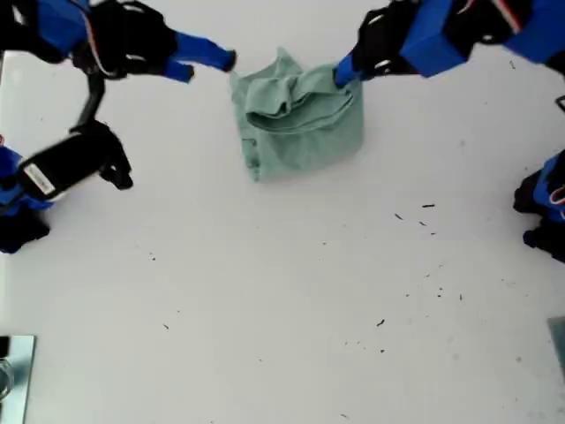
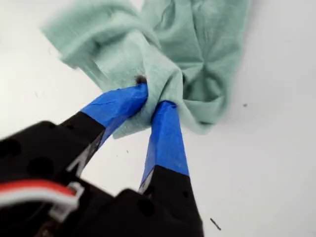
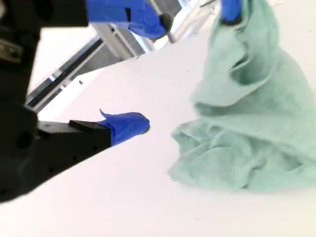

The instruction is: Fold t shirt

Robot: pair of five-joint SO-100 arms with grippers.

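My first gripper (image 2: 153,98) is pinching the bunched mint-green t shirt (image 1: 298,119) while my second gripper (image 3: 148,71) is hanging spread apart beside it.

In the exterior view the t shirt is sitting crumpled in a rough square on the white table (image 1: 282,300), near the top centre, with my first gripper (image 1: 346,72) reaching in from the exterior view's upper right and clamping a fold at the cloth's upper right corner. In the first wrist view its blue-taped fingers (image 2: 165,138) are squeezing a gathered ridge of fabric. My second gripper (image 1: 212,62) is sitting just beside the shirt on the exterior view's left, not touching it, its blue-taped fingertips (image 3: 129,126) standing wide apart and holding nothing.
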